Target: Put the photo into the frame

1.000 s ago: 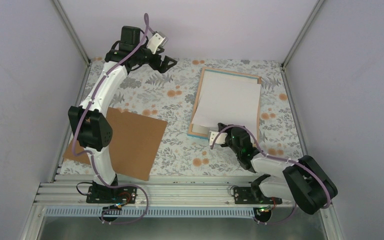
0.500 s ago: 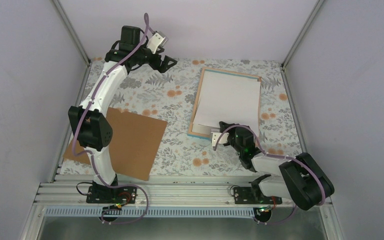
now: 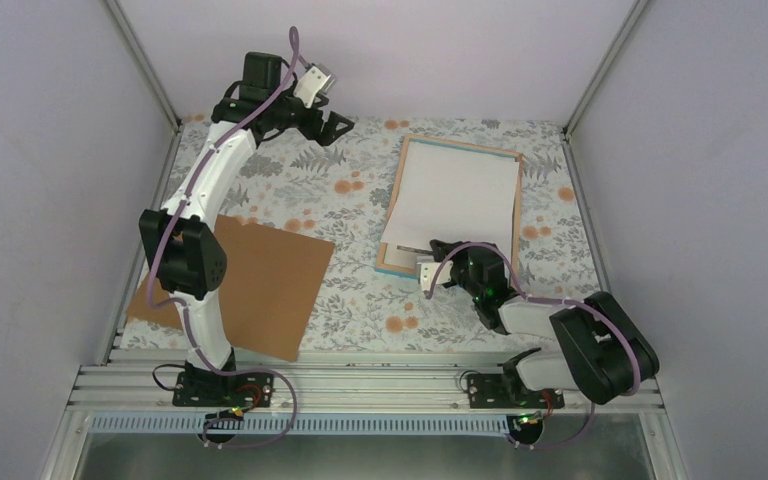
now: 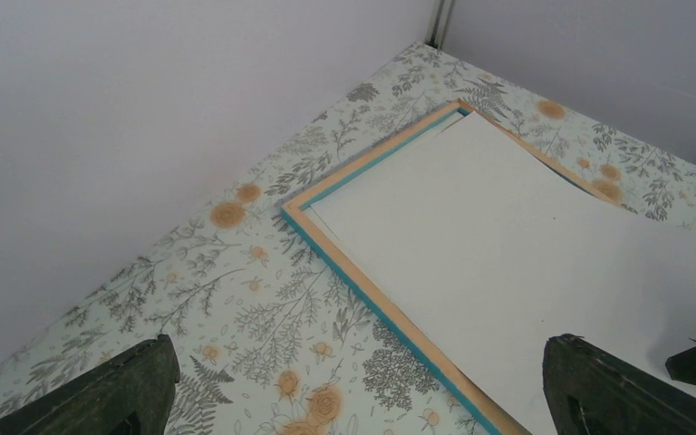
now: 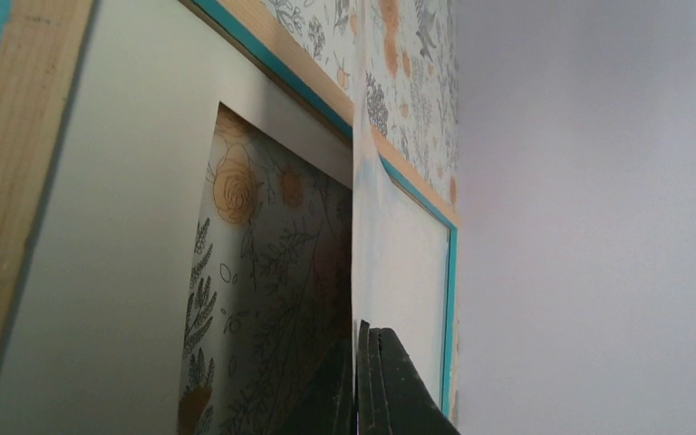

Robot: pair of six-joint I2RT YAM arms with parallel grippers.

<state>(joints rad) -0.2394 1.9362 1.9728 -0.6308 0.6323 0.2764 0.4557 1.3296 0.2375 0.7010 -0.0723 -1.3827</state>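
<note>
The frame (image 3: 458, 143) lies flat at the back right, with a turquoise rim and wood edges. The photo (image 3: 457, 195) rests on it, only a plain white side showing. My right gripper (image 3: 442, 252) is shut on the photo's near edge, just over the frame's near side. In the right wrist view the shut gripper (image 5: 367, 362) pinches the thin white photo (image 5: 399, 272) above the frame's wood edge (image 5: 18, 181). My left gripper (image 3: 335, 125) hangs open near the back wall, left of the frame. The left wrist view shows that gripper (image 4: 353, 385) empty, with the frame (image 4: 376, 304) and photo (image 4: 526, 245) below.
A plain brown backing board (image 3: 260, 285) lies at the near left, partly under the left arm. A cream mat (image 5: 127, 227) sits inside the frame, with the floral cloth (image 5: 263, 272) showing through its window. Grey walls close in the back and both sides.
My right gripper has crept a little farther from its base and over the frame's near side, still holding the photo's edge. The left arm has not moved.
</note>
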